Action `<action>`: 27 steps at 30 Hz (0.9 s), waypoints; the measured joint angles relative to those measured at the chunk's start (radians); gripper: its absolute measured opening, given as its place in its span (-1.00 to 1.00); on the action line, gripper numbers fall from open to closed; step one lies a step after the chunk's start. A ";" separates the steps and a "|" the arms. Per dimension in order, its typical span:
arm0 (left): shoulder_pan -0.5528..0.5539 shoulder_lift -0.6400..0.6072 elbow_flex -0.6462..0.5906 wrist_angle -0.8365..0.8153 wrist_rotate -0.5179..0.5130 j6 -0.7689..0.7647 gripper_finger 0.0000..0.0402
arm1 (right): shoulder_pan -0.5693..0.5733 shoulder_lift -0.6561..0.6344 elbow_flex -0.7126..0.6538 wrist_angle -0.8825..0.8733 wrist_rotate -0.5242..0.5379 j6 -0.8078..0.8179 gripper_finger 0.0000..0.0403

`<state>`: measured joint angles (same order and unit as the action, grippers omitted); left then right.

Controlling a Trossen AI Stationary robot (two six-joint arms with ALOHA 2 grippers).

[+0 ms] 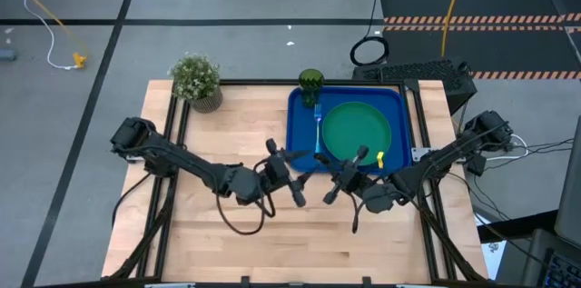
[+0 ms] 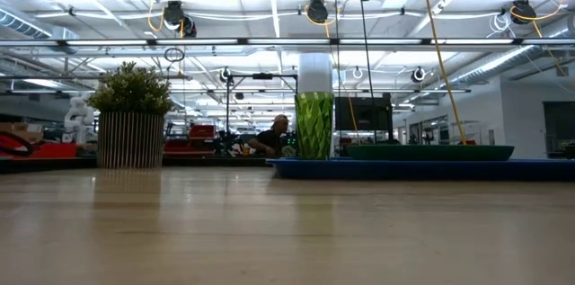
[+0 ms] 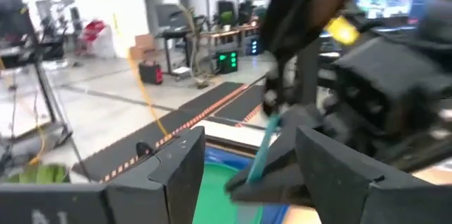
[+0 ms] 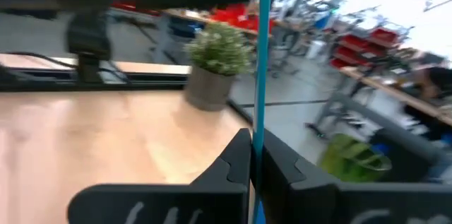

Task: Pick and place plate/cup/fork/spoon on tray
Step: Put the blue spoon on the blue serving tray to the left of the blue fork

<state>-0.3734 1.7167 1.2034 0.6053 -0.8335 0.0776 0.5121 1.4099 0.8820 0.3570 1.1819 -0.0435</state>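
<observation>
**Right gripper pinches spoon; left gripper open**

High view: the tray [image 1: 300, 143] sits far right, holding the plate [image 1: 356, 132], with the fork [image 1: 318, 129] left of it and the cup [image 1: 310, 81] at the far-left corner. Both grippers meet at the tray's near edge.

Left wrist view: the left gripper [image 3: 247, 174] is spread, holding nothing.

Right wrist view: the right gripper [image 4: 252, 160] is clamped on the spoon [image 4: 263, 54], by its blue handle.

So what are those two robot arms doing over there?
They are setting tableware on the blue tray. The green plate, the cup and the fork already sit on it. The right gripper is shut on a thin light-blue handle, probably the spoon's, just in front of the tray. The left gripper is open right beside it, holding nothing. A potted plant stands at the table's back corner.
</observation>
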 joint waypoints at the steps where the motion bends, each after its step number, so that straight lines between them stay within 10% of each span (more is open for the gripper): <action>1: 0.004 0.002 0.000 0.000 -0.008 -0.016 0.06 | 0.001 0.000 0.000 0.001 0.024 -0.018 -1.00; 27: 0.052 0.018 0.000 -0.012 0.114 -0.074 -0.08 | -0.015 0.062 0.000 0.020 0.134 -0.130 -1.00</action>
<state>-0.3213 1.7344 1.2030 0.5934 -0.7199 0.0035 0.4973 1.4723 0.8822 0.3768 1.3159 -0.1737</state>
